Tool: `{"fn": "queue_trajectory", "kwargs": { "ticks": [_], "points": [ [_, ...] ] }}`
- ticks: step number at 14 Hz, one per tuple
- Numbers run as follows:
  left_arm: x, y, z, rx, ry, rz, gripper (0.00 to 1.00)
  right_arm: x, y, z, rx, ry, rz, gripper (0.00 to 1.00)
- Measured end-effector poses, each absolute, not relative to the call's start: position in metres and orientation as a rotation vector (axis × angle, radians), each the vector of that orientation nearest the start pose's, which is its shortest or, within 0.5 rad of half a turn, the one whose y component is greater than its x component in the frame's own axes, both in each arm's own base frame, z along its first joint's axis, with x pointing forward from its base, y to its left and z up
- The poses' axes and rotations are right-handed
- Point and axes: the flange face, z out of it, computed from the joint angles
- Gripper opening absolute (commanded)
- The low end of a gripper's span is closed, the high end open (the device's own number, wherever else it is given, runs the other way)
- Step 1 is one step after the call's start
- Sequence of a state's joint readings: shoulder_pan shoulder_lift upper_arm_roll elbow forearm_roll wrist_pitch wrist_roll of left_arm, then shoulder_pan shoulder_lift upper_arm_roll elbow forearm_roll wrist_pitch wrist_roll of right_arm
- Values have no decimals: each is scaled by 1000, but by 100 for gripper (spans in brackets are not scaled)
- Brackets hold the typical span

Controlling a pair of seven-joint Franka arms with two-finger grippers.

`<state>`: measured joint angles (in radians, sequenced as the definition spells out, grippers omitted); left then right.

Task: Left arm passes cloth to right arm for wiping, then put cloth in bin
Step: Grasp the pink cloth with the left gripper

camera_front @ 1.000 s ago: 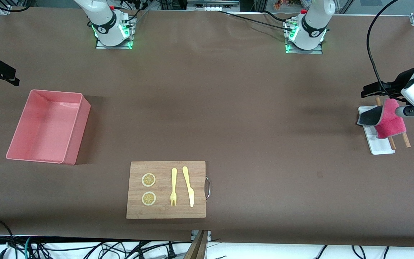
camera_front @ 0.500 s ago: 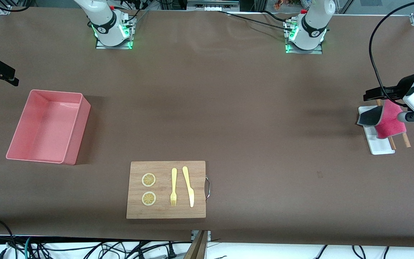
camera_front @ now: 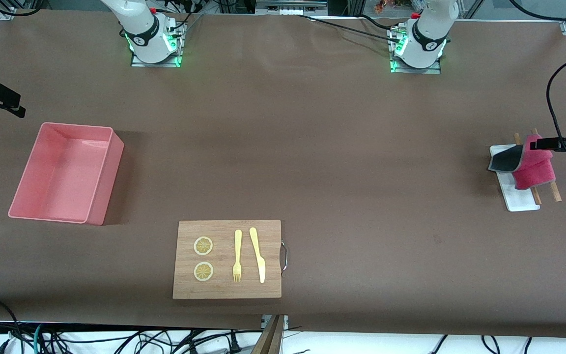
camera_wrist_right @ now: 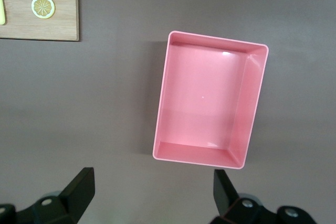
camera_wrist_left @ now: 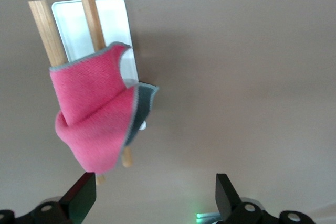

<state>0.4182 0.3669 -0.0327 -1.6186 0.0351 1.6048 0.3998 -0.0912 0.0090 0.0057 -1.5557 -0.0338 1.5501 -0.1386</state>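
The cloth, soft pink with a dark grey underside and pale trim, lies crumpled over two wooden sticks on a small flat white tray by the tabletop edge at the left arm's end. The left end effector hangs over it, fingers spread wide, empty. The bin, a glossy salmon plastic tub, stands near the right arm's edge; the right end effector waits above it, wide open, holding nothing. A bamboo board with a metal handle, near the front edge, carries two lemon slices, a yellow fork and a knife
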Motion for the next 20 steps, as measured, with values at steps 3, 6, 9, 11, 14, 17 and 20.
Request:
{"fn": "queue_trajectory", "kwargs": {
  "ticks": [3,6,9,11,14,17,20],
  "points": [
    [562,278,345,-3247,97,591,100,553,-51,625,-3172,-83,29,100],
    [553,307,311,-3270,89,602,99,553,-51,625,-3172,-83,29,100],
    [555,305,304,-3275,113,608,92,553,-51,625,-3172,-83,29,100],
    [558,306,300,-3275,149,586,79,553,-51,625,-3171,-83,28,100],
    [558,307,298,-3278,199,578,58,555,-51,620,-3169,-85,40,100],
    [556,315,301,-3284,272,554,47,564,-51,603,-3164,-87,90,100],
    [554,318,300,-3287,293,554,46,576,-51,576,-3153,-91,162,100]
  ]
}}
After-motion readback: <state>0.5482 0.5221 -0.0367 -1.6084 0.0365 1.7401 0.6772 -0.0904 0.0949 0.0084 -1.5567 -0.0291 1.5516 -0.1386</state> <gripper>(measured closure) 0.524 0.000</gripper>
